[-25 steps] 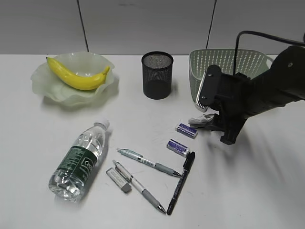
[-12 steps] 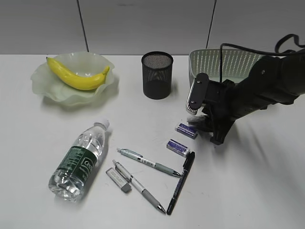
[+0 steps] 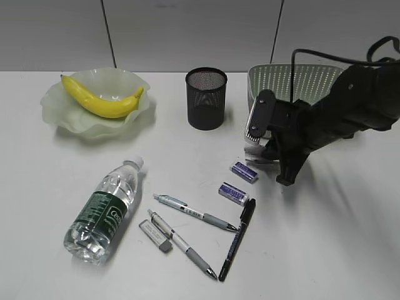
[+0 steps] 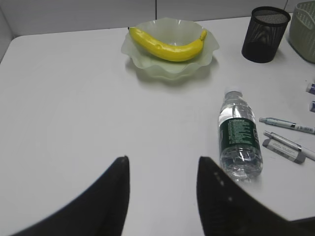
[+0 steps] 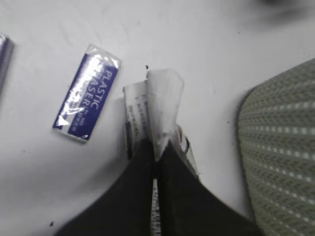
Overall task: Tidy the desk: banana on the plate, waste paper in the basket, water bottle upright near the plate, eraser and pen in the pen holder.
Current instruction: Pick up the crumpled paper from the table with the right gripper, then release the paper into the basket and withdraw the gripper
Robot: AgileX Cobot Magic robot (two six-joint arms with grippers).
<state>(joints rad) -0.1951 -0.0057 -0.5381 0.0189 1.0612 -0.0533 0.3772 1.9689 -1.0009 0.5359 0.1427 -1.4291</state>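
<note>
Low beside the basket (image 3: 294, 84) at upper right, the right arm's fingers (image 5: 156, 147) are clamped on the waste paper (image 5: 156, 110) just above the desk (image 3: 325, 250); left fingers (image 4: 162, 196) apart; next, carry it over the rim and release.

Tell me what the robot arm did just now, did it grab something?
The right gripper swung left to the waste paper beside the basket, and lowered slightly; its jaws are now shut on the paper. The banana in the plate, water bottle, pens and erasers stayed put.
</note>
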